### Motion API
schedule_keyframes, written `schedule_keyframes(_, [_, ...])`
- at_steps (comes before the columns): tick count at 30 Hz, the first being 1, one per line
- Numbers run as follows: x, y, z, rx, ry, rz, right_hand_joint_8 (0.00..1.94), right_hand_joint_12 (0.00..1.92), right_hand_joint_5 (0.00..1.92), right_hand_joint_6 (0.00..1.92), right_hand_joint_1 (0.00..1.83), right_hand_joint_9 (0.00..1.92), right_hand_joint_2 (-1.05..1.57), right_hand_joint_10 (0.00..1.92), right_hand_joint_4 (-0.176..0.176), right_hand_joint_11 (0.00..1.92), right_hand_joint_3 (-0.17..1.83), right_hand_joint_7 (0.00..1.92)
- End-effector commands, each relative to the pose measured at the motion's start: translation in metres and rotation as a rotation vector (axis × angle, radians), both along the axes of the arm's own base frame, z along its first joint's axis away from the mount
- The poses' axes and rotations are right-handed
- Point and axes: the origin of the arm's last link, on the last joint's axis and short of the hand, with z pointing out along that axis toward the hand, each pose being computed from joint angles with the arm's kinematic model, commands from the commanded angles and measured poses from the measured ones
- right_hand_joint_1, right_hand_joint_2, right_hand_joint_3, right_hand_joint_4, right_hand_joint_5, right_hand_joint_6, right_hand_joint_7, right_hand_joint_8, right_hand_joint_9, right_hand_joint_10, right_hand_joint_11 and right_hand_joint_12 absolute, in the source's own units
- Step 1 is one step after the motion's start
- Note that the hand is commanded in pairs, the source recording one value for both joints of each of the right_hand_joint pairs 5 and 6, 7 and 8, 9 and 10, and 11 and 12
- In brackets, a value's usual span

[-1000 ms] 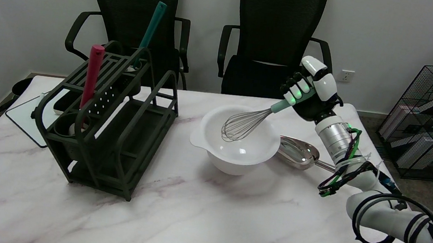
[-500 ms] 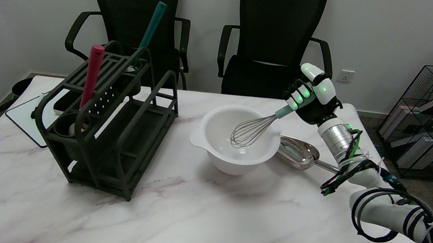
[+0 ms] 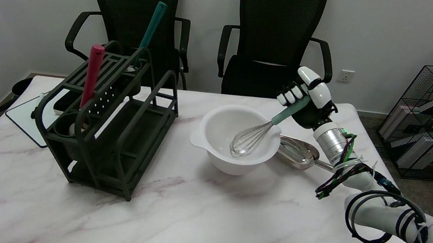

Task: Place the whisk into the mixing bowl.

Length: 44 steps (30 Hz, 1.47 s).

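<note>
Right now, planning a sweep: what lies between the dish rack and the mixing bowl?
Head view: bare marble table between the dish rack and mixing bowl.

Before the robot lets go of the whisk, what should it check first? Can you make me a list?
1. Whisk wires inside the white mixing bowl: ok.
2. Wires resting on the bowl's bottom: cannot tell.
3. Right hand holds the green handle: ok.
4. Handle leans over the bowl's right rim, so it may rest there when let go: ok.
5. Bowl sits flat on the marble table: ok.
6. Metal scoop lies beside the bowl, under the arm; clear of the hand's way out: cannot tell.
</note>
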Motion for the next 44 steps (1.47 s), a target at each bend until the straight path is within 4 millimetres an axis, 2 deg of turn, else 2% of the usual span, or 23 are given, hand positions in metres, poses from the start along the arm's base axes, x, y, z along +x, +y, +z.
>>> schedule_keyframes(1, [-0.002,0.000,-0.013,0.022,-0.038,0.038,1.40,1.20,1.11,1.11,1.01,1.37,0.64,1.37,0.000,1.20,0.94,1.40])
schedule_keyframes(4, [-0.001,0.002,-0.013,0.022,-0.037,0.052,1.34,1.16,1.03,1.03,1.02,1.32,0.56,1.32,0.000,1.16,0.99,1.34])
schedule_keyframes(7, [0.000,0.004,-0.007,0.003,-0.026,0.068,1.25,1.03,0.90,0.90,1.08,1.17,0.43,1.17,0.000,1.03,1.05,1.25])
schedule_keyframes(10, [0.001,0.010,0.008,-0.043,-0.005,0.100,1.14,0.82,0.80,0.80,1.06,0.94,0.34,0.94,0.000,0.82,1.07,1.14])
schedule_keyframes(13, [0.004,0.020,0.033,-0.129,0.038,0.149,1.08,0.78,0.79,0.79,1.06,0.86,0.33,0.86,0.000,0.78,1.06,1.08])
schedule_keyframes(16, [0.009,0.035,0.062,-0.245,0.099,0.196,1.03,0.77,0.81,0.81,1.05,0.82,0.33,0.82,0.000,0.77,1.05,1.03])
schedule_keyframes(20, [0.008,0.067,0.096,-0.409,0.194,0.212,1.01,0.76,0.85,0.85,1.03,0.79,0.35,0.79,0.000,0.76,1.05,1.01])
schedule_keyframes(23, [0.003,0.092,0.114,-0.542,0.244,0.201,0.97,0.65,0.90,0.90,1.02,0.71,0.38,0.71,0.000,0.65,1.04,0.97])
schedule_keyframes(26, [-0.006,0.120,0.123,-0.688,0.277,0.191,0.96,0.59,0.94,0.94,0.99,0.66,0.42,0.66,0.000,0.59,1.02,0.96])
schedule_keyframes(30, [-0.012,0.143,0.119,-0.806,0.298,0.213,1.10,0.61,0.99,0.99,1.01,0.76,0.55,0.76,0.000,0.61,0.94,1.10])
schedule_keyframes(31, [-0.012,0.149,0.115,-0.830,0.295,0.236,1.15,0.64,0.99,0.99,1.01,0.81,0.57,0.81,0.000,0.64,0.92,1.15])
schedule_keyframes(32, [-0.012,0.154,0.112,-0.841,0.295,0.252,1.20,0.74,1.00,1.00,0.99,0.97,0.61,0.97,0.000,0.74,0.90,1.20])
schedule_keyframes(35, [-0.017,0.164,0.091,-0.826,0.287,0.296,1.31,0.96,1.04,1.04,0.97,1.22,0.67,1.22,0.000,0.96,0.88,1.31])
schedule_keyframes(37, [-0.025,0.173,0.071,-0.796,0.279,0.308,1.39,1.21,1.08,1.08,0.95,1.40,0.74,1.40,0.000,1.21,0.88,1.39])
schedule_keyframes(40, [-0.034,0.189,0.045,-0.796,0.273,0.324,1.43,1.32,1.12,1.12,0.94,1.49,0.76,1.49,0.000,1.32,0.89,1.43])
schedule_keyframes(44, [-0.042,0.214,0.024,-0.805,0.276,0.316,1.47,1.50,1.11,1.11,0.93,1.58,0.77,1.58,0.000,1.50,0.90,1.47])
